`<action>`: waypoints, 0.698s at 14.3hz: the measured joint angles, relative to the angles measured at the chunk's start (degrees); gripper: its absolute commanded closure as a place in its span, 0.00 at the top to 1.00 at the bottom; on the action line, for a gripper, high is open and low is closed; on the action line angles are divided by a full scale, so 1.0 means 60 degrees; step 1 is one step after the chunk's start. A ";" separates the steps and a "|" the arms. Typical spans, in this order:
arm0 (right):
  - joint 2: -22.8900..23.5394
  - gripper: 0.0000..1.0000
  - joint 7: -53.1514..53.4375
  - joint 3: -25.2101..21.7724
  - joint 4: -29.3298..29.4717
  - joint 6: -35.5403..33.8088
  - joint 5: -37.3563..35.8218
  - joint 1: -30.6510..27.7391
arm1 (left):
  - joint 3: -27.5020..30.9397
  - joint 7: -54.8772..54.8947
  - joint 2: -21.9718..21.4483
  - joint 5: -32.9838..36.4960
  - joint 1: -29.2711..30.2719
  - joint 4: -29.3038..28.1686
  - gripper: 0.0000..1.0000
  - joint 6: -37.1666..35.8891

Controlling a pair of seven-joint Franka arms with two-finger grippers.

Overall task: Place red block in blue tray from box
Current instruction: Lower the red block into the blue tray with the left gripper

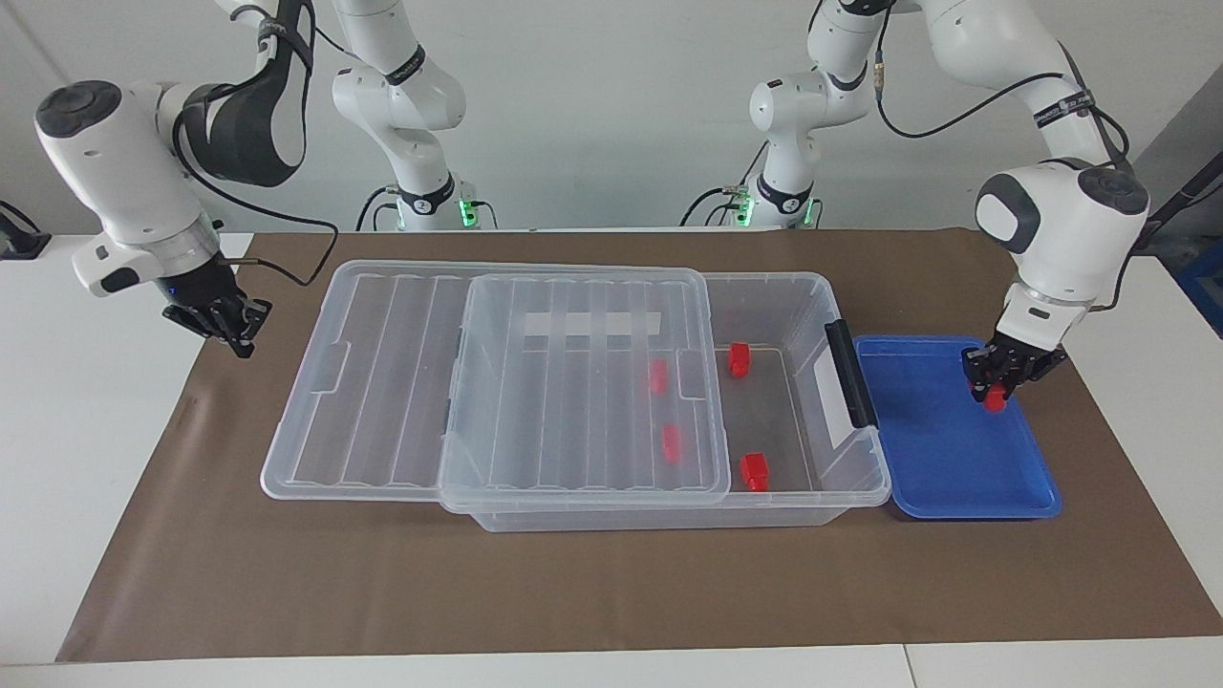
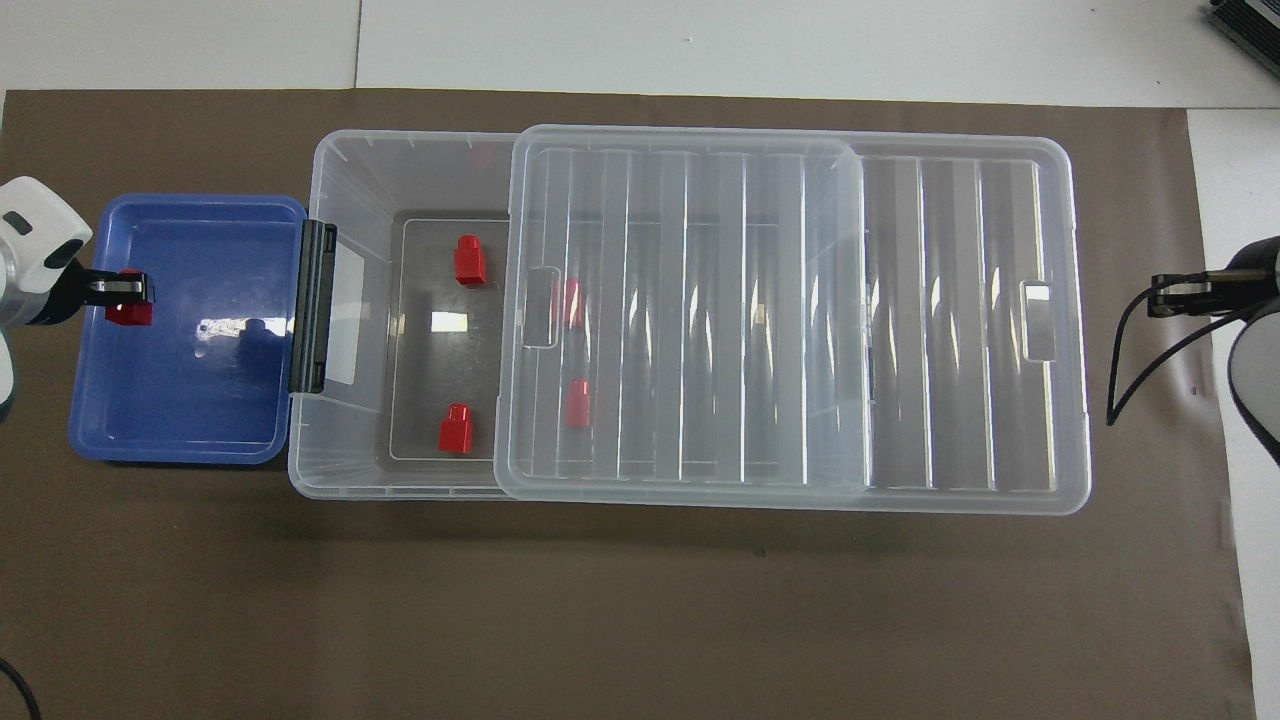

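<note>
A brown paper mat (image 2: 640, 620) covers a white table (image 2: 800, 45), matte and flat.

Nearest the robots' end, two red blocks sit on the floor of a large clear plastic box (image 1: 822, 483): one in the open (image 1: 739, 359) and one under the lid (image 1: 657, 376). Each is a small glossy peg shape, a squat body with a narrower cap. The box's ribbed clear lid (image 1: 401, 382) is slid toward the right arm's end, so the end toward the left arm lies uncovered. A plain white label strip (image 1: 592, 324) shows through the plastic; no writing can be read on it. A black latch (image 1: 850, 373) runs down the box's end wall, and a second white strip (image 2: 348, 315) lies just inside it.

Farther from the robots, two more red blocks rest in the box, one uncovered (image 1: 756, 472) and one beneath the lid (image 1: 672, 443).

Touching the latch end is a shallow glossy blue tray (image 1: 955, 478) with rounded corners and a raised rim. The left gripper (image 1: 997, 390) hangs over the tray near its outer rim, its fingers pinched on the fifth red block (image 1: 997, 398), which is well clear of the tray floor.

The right gripper (image 1: 241, 334) moves over the mat next to the lid's end, fingers close together with nothing between them.
</note>
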 measured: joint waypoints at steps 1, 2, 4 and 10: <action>0.0178 0.00 -0.0114 0.0006 -0.0005 0.0194 0.0001 0.0012 | -0.0012 -0.0014 0.0053 -0.0004 0.0000 -0.0388 0.00 0.0522; 0.0329 0.00 -0.0165 0.0020 -0.0006 0.0311 0.0008 0.0033 | -0.0017 -0.0019 0.0151 -0.0008 0.0000 -0.0757 0.00 0.1051; 0.0497 0.00 -0.0170 0.0040 -0.0007 0.0371 0.0010 0.0127 | -0.0012 -0.0024 0.0421 -0.0018 0.0002 -0.1208 0.00 0.1753; 0.0547 0.00 -0.0170 0.0074 -0.0007 0.0440 0.0401 0.0575 | 0.0011 -0.0024 0.0835 -0.0021 0.0045 -0.1311 0.00 0.2234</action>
